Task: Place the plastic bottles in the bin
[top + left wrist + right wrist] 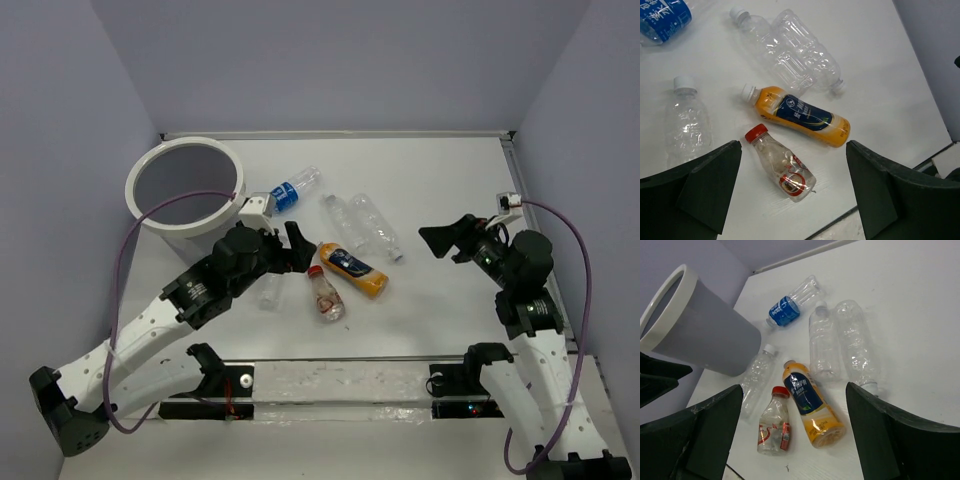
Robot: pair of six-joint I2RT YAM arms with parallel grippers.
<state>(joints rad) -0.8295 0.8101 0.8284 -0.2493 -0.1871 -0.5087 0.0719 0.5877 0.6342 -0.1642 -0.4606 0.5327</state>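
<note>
Table [450,180]: orange bottle [352,270], cap toward bin [186,226]

There are six plastic bottles [822,345] in all. Three of them are clear and have no label: two big clear bottles [345,222] [377,226] and one small clear bottle [270,290] with a white cap. One clear bottle with a blue label [295,188] is there, one orange-yellow bottle [352,270], and one small bottle with a red cap [325,295]. There is one white round bin [185,142].

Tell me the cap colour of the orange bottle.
White; the cap shows best in left wrist view.
</note>
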